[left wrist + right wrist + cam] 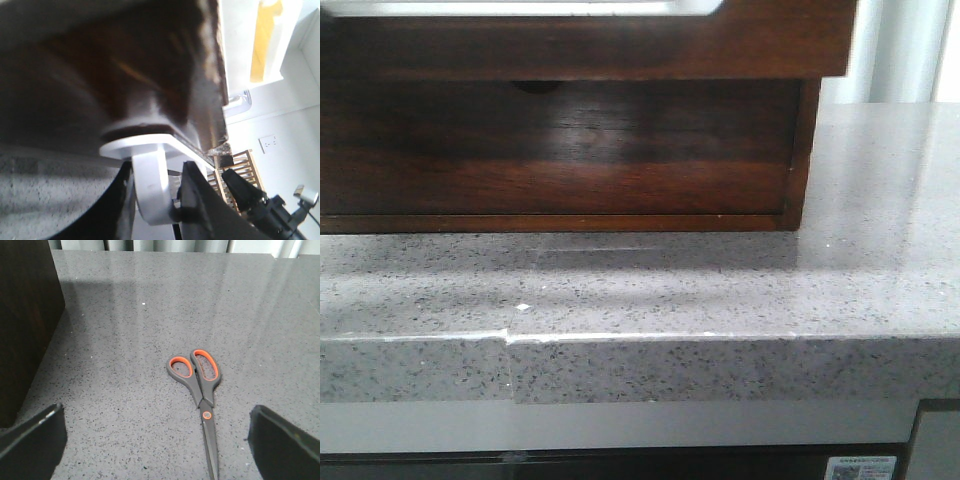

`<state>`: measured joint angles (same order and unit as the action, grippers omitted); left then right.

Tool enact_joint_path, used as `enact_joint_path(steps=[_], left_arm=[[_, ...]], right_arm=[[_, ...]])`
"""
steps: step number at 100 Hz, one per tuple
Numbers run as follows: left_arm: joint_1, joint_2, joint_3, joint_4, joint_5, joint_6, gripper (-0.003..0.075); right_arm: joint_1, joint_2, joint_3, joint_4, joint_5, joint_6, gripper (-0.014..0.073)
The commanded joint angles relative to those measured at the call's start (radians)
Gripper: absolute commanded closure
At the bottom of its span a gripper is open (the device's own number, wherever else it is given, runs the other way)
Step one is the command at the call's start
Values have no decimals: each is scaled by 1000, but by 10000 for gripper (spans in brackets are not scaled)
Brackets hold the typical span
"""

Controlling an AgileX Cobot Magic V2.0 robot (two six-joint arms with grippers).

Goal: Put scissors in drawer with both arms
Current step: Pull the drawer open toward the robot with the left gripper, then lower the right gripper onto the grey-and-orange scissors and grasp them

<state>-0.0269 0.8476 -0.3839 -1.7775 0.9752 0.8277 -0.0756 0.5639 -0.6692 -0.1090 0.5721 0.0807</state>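
Observation:
The drawer [620, 45] is glossy dark reddish-brown, with a white cut-out along the top edge of the front view, and overhangs the cabinet below it. In the left wrist view my left gripper [157, 175] is shut on the drawer's white loop handle [150, 190], under the dark wood [125, 75]. The scissors [200, 390], grey with orange-lined handles, lie closed on the speckled counter. My right gripper [156, 430] is open and hangs above them, with the blades between its fingers. Neither gripper shows in the front view.
The lower drawer front [570, 150] with a small half-round notch stands on the grey speckled counter [720, 290]. The cabinet's dark side [25, 315] rises close beside the right gripper. The counter's front edge [720, 340] is near.

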Motion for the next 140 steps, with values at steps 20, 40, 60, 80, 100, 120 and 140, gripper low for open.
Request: enact_joint_path(steps=[20, 40, 60, 80, 100, 120, 140], left_arm=[[-2, -160, 12, 60, 65, 67, 740], [-2, -160, 12, 60, 56, 61, 674], [-2, -160, 12, 59, 40, 61, 395], [-2, -160, 12, 94, 34, 61, 269], [-2, -160, 10, 244, 85, 61, 270], [-2, -167, -47, 468, 81, 16, 282], [-2, -262, -163, 810, 44, -179, 282]], right_arm=[[2, 10, -37, -3, -70, -6, -76], [2, 10, -37, -3, -70, -6, -76], [2, 10, -37, -3, -70, -6, -76], [2, 10, -37, -3, -70, -6, -76], [2, 10, -37, -3, -72, -6, -76], [2, 10, -37, -12, -65, -6, -76], [-14, 66, -65, -15, 33, 7, -76]])
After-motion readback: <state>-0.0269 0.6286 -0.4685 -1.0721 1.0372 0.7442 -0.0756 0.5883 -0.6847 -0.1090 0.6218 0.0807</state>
